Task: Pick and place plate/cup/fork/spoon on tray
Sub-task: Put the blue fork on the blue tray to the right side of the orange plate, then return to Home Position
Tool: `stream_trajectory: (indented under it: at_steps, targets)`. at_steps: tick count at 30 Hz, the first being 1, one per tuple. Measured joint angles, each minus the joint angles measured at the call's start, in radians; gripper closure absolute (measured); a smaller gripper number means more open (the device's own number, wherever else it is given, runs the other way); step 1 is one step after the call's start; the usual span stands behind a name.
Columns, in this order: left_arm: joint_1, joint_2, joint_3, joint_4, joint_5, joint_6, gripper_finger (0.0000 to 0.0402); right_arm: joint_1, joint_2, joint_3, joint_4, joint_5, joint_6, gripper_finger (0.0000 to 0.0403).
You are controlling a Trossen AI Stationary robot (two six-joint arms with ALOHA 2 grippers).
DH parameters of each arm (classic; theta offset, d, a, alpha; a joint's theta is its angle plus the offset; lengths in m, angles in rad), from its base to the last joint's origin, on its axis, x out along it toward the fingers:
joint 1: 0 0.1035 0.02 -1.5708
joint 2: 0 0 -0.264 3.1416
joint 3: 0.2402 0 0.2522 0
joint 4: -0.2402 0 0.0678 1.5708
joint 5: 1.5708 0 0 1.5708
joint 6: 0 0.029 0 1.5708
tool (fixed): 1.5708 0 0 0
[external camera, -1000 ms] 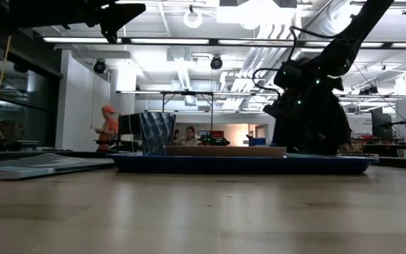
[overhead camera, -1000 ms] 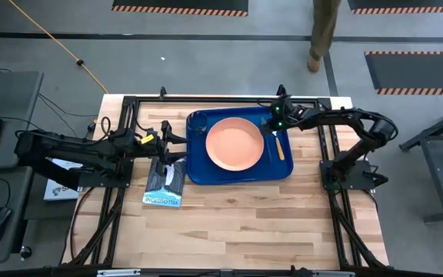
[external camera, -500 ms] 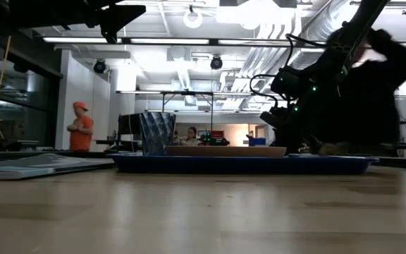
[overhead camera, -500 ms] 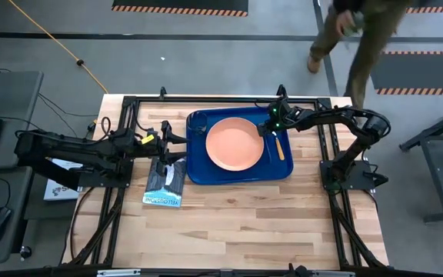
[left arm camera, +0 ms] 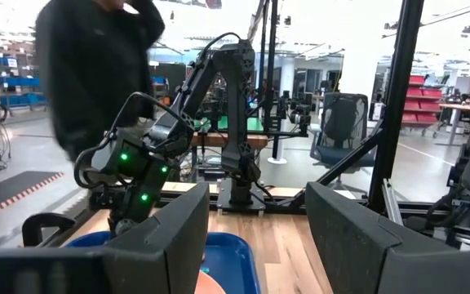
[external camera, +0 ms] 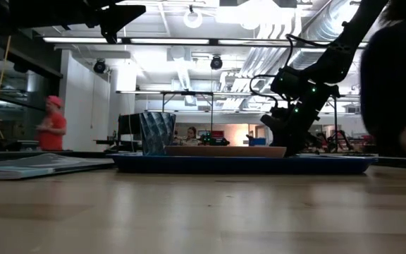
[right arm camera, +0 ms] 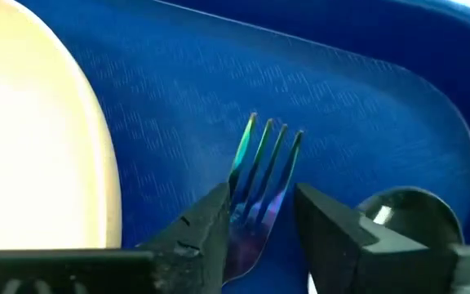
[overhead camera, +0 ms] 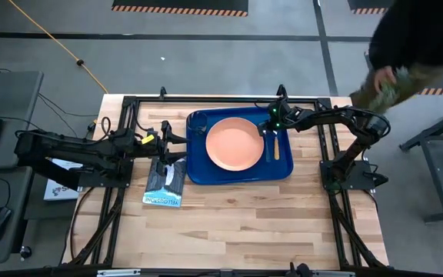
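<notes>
The blue tray (overhead camera: 241, 174) lies at the table's far middle. On it rest the salmon plate (overhead camera: 235, 144), the dark cup (overhead camera: 197, 121) in its far left corner, and the orange-handled spoon (overhead camera: 277, 148) by its right rim. The fork (right arm camera: 261, 175) lies flat on the tray floor between plate and spoon (right arm camera: 398, 211). My right gripper (right arm camera: 259, 233) stands low over the fork, open, one finger on each side of its neck. My left gripper (overhead camera: 177, 136) hovers open left of the tray. My right gripper comes at the fork slanting down from the table's right and far side. Its fingers (right arm camera: 198, 233) lie along the fork on either side. The fork rests on the tray floor. Whether a finger touches the fork's edge (right arm camera: 237, 196), I cannot tell.
A dark packet with white print (overhead camera: 164, 186) lies on the table near the tray's near left corner. A person (overhead camera: 418, 46) passes beyond the far right of the table. Bare wood stretches toward the near edge.
My right gripper has come down onto the tray's right part and shifted a little toward the near edge and the plate. The person behind the table has walked from beyond the far right corner further right and nearer.
</notes>
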Motion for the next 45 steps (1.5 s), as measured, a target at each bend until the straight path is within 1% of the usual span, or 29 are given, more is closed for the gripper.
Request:
stream_trajectory:
  at_steps: [5, 11, 13, 15, 18, 20, 22, 24, 27, 29, 30, 34, 37, 41, 45]
  targets:
    - [0.000, 0.000, 0.000, -0.007, 0.000, 0.000, 0.0208, -0.001, -0.021, 0.010, -0.011, 0.025, -0.037, 0.0261]
    - [0.000, 0.000, 0.000, -0.009, 0.000, 0.000, 0.0208, -0.001, -0.112, 0.027, -0.023, 0.038, -0.074, 0.0261]
    - [0.000, 0.000, 0.000, -0.017, 0.000, 0.000, 0.0208, 0.000, -0.150, 0.027, -0.051, 0.034, -0.094, 0.0261]
    - [0.000, 0.000, 0.000, -0.025, 0.000, 0.000, 0.0208, 0.008, -0.186, 0.027, -0.115, 0.032, -0.113, 0.0261]
    - [0.000, 0.000, 0.000, -0.028, 0.000, 0.000, 0.0208, 0.038, -0.237, 0.010, -0.198, 0.036, -0.129, 0.0261]
    - [0.000, 0.000, 0.000, -0.028, 0.000, 0.000, 0.0208, 0.074, -0.270, -0.015, -0.217, 0.031, -0.129, 0.0265]
    - [0.000, 0.000, 0.000, -0.029, 0.000, 0.000, 0.0208, 0.115, -0.302, -0.051, -0.221, 0.033, -0.125, 0.0274]
    - [0.000, 0.000, 0.000, -0.029, 0.000, 0.000, 0.0208, 0.165, -0.335, -0.095, -0.214, 0.063, -0.104, 0.0294]
    - [0.000, 0.000, 0.000, -0.028, -0.011, 0.028, 0.0208, 0.250, -0.390, -0.170, -0.142, 0.123, -0.079, 0.0346]
    - [0.000, 0.000, 0.000, -0.029, -0.034, 0.036, 0.0209, 0.302, -0.428, -0.221, -0.038, 0.137, -0.076, 0.0386]
    - [0.000, 0.000, 0.000, -0.028, -0.051, 0.038, 0.0208, 0.327, -0.448, -0.246, 0.032, 0.130, -0.081, 0.0393]
    - [0.000, 0.000, 0.000, -0.028, -0.106, 0.086, 0.0208, 0.409, -0.498, -0.325, 0.375, 0.017, -0.161, 0.0388]
    - [0.000, -0.016, 0.000, -0.033, -0.138, 0.123, 0.0208, 0.444, -0.500, -0.336, 0.557, -0.022, -0.207, 0.0400]
    - [-0.001, -0.093, 0.000, -0.106, -0.129, 0.122, 0.0209, 0.452, -0.500, -0.314, 0.664, -0.024, -0.268, 0.0397]
    - [-0.001, -0.190, 0.000, -0.265, -0.132, 0.075, 0.0209, 0.449, -0.500, -0.289, 0.728, -0.050, -0.304, 0.0402]
